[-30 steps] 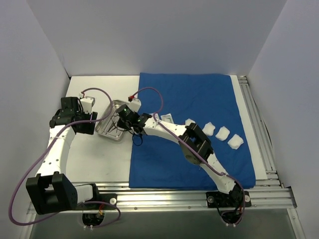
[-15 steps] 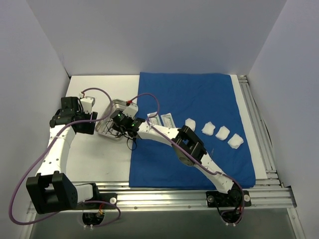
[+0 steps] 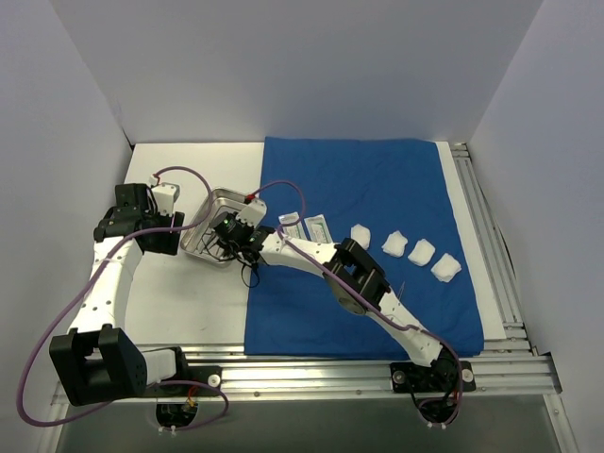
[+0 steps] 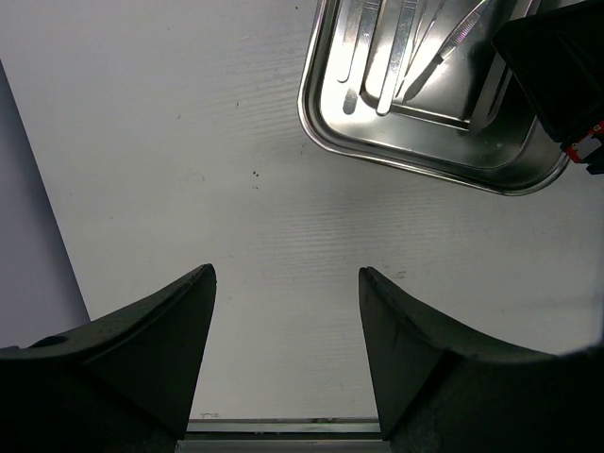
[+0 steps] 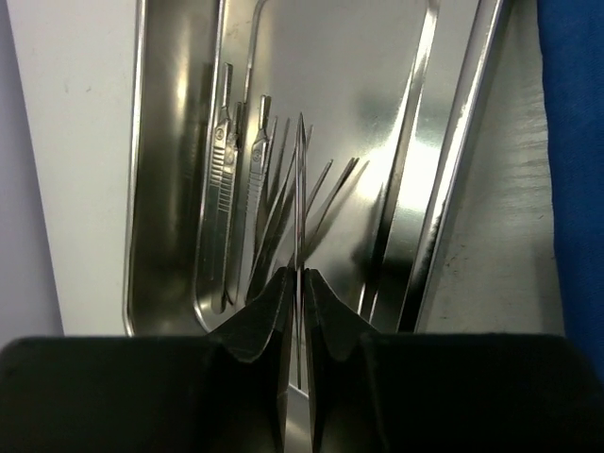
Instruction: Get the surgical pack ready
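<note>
Right tool (image 5: 300, 279) pinching thin instrument (image 5: 300, 170), over steel tray (image 5: 363, 66)

Overhead view, wrist close-ups sharing tray (image 4: 472, 151)

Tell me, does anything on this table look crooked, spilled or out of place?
Only mildly. The steel tray sits skewed on the bare white table, beside the left edge of the blue drape, while the gauze wads and sachets lie in a neat row on it. Nothing looks spilled or damaged.
</note>
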Controlling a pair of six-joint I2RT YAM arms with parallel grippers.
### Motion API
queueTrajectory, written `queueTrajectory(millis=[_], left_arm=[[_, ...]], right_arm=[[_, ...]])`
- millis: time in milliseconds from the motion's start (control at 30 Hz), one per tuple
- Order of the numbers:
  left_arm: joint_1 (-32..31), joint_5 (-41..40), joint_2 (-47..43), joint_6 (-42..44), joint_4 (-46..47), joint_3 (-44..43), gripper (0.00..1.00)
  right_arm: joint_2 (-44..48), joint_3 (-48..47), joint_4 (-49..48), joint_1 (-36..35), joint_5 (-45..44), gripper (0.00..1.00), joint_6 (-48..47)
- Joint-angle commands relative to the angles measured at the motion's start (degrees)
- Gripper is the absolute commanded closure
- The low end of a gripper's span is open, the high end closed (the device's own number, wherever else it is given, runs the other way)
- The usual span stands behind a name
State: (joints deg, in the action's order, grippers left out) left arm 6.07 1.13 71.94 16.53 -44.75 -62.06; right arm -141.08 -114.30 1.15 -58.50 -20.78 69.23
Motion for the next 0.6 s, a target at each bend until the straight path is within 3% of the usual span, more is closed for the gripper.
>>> queueTrajectory(millis=[0, 567], left_arm=[[0.35, 0.89, -0.66, -0.28, 1.95, 0.28, 0.29], [0.35, 1.25, -0.14, -0.19, 1.77, -0.16, 0.29]], right_arm=[[-1.66, -1.89, 2.45, -0.04, -3.48, 0.94, 0.38], [0.36, -4.61, 2.81, -0.12, -6.82, 0.8, -3.14]])
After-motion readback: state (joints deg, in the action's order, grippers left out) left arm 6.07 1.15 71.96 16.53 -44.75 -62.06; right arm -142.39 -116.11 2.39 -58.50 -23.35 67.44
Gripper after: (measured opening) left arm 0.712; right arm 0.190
